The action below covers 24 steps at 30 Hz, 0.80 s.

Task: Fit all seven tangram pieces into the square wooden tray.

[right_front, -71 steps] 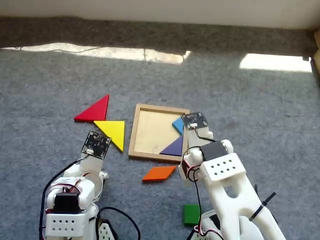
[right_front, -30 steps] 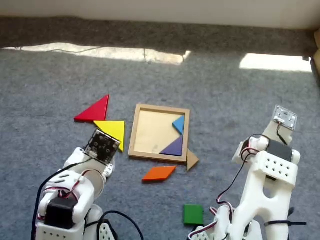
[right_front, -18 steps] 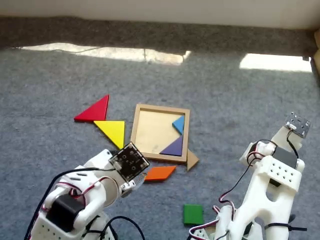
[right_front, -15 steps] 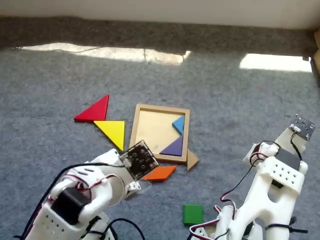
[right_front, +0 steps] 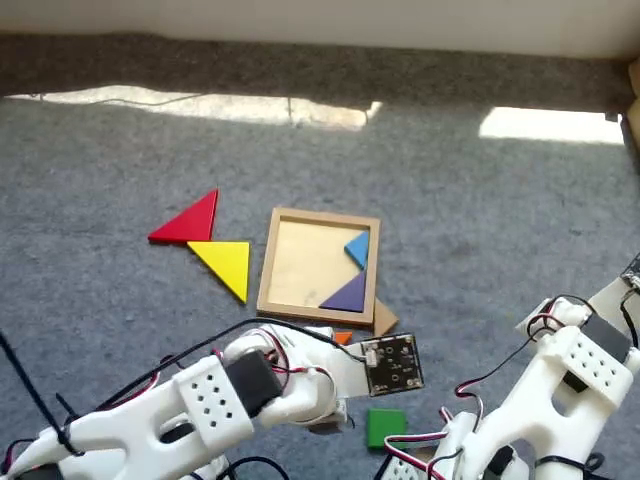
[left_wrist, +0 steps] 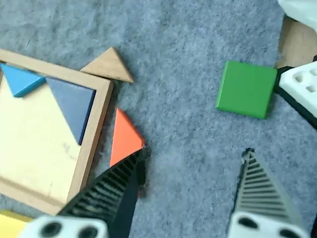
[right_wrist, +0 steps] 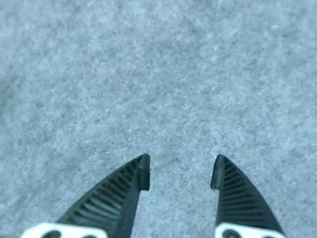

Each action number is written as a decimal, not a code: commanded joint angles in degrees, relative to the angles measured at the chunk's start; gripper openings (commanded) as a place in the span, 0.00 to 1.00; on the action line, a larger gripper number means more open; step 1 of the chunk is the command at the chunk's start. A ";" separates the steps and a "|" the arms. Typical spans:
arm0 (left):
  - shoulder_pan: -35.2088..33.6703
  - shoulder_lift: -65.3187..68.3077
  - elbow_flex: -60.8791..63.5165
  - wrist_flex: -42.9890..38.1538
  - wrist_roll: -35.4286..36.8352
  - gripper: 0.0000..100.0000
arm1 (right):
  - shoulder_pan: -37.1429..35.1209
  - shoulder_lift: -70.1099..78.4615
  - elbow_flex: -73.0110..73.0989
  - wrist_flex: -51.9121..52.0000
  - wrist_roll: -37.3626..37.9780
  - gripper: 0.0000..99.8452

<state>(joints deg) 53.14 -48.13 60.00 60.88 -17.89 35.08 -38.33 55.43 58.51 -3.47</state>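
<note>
High view is showing the left arm [right_front: 210, 395] swinging across from beside the tray [right_front: 266, 268] to its near side, while the right arm [right_front: 575, 365] is pulling well away from the tray. The red triangle [right_front: 190, 222] and yellow triangle [right_front: 227, 262] are lying untouched beside the tray's left rim. The left tool [left_wrist: 194, 154] is hanging with jaws apart, 1 finger over the edge of the orange piece [left_wrist: 124, 141] just outside the tray's near rim, the green square [left_wrist: 246, 89] farther out. The right tool [right_wrist: 181, 161] is gaping over bare carpet, holding nothing. The purple triangle [left_wrist: 72, 101] and blue triangle [left_wrist: 21, 79] are sitting inside the tray; the tan triangle [left_wrist: 109, 65] is resting against its corner, outside. With 5 pieces remaining, the left arm is probably taking over.
</note>
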 commanded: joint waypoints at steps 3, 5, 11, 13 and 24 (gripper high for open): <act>6.64 10.95 -3.30 -9.41 3.16 0.30 | 0.57 -1.45 -0.75 -1.10 -0.53 0.21; 8.48 14.37 -3.30 -11.78 3.25 0.30 | 0.57 -1.45 -0.75 -1.10 -0.53 0.21; 11.56 22.90 -3.38 -18.64 3.25 0.30 | 0.57 -1.45 -0.75 -1.10 -0.53 0.21; 12.00 24.92 -3.38 -20.40 3.25 0.30 | 0.57 -1.45 -0.75 -1.10 -0.44 0.21; 14.20 34.33 -7.34 -22.24 3.25 0.29 | 0.57 -1.45 -0.75 -1.10 -0.18 0.21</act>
<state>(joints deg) 65.10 -16.66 56.22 39.16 -14.81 35.16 -38.33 55.43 58.33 -3.47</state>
